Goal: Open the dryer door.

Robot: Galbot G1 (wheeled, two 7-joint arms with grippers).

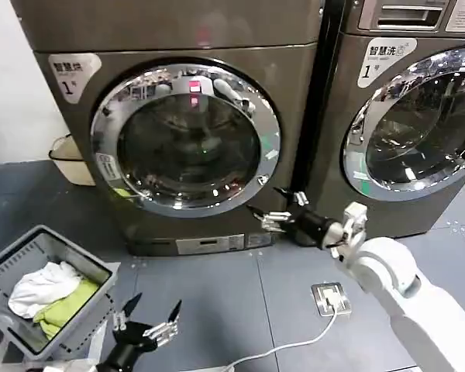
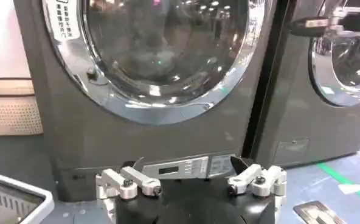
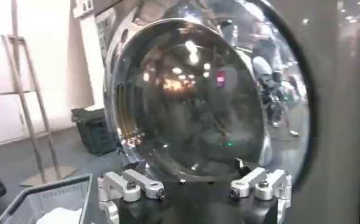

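door shut flush on left machine: wide chrome rim, dark tinted glass, pink reflection at top, white stickers on rim. right gripper just beside rim's lower right edge, fingers spread, grasping nothing. left gripper low near basket, fingers spread, empty.

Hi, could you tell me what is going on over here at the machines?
The robot is working on opening the dryer door, which is shut for now. Its right tool, fingers open, is at the door's lower right rim, not gripping anything. The left tool hangs open low near the floor, beside a laundry basket.
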